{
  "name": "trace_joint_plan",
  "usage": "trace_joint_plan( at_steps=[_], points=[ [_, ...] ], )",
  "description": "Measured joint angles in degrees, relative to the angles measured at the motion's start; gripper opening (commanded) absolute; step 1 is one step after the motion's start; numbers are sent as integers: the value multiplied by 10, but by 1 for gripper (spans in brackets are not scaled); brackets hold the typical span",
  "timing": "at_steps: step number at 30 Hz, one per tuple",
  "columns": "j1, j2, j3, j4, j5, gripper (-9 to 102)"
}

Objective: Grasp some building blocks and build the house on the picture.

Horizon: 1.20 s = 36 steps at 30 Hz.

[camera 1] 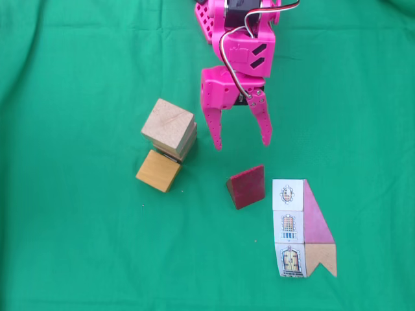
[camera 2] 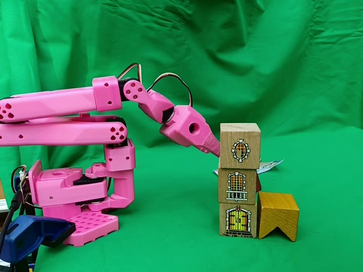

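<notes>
In a fixed view from above, my pink gripper [camera 1: 241, 138] hangs open with nothing between its fingers. It is just above the dark red wedge [camera 1: 247, 186] in the image and to the right of the tan cube stack [camera 1: 168, 127]. An orange block [camera 1: 158, 170] lies against the stack's lower side. From the side, the house is three tan cubes stacked upright [camera 2: 238, 184] with window and door prints, and the notched orange block [camera 2: 278, 214] stands against the base. The gripper [camera 2: 214, 151] points down just left of the top cube. The picture [camera 1: 303, 228] lies flat at the lower right.
Green cloth [camera 1: 78, 246] covers the table and hangs as a backdrop. The arm's pink base [camera 2: 79, 209] stands at the left of the side view, with a blue clamp [camera 2: 28, 238] at the lower left corner.
</notes>
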Motion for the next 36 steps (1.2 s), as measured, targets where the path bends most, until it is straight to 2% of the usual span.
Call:
trace_joint_plan(
  at_steps=[12,30,36],
  points=[
    [0,-159,-12,-198,0,34],
    [-34,-287,-12,-316,-2,34],
    [-34,-311,-19,-350,-58,34]
  ],
)
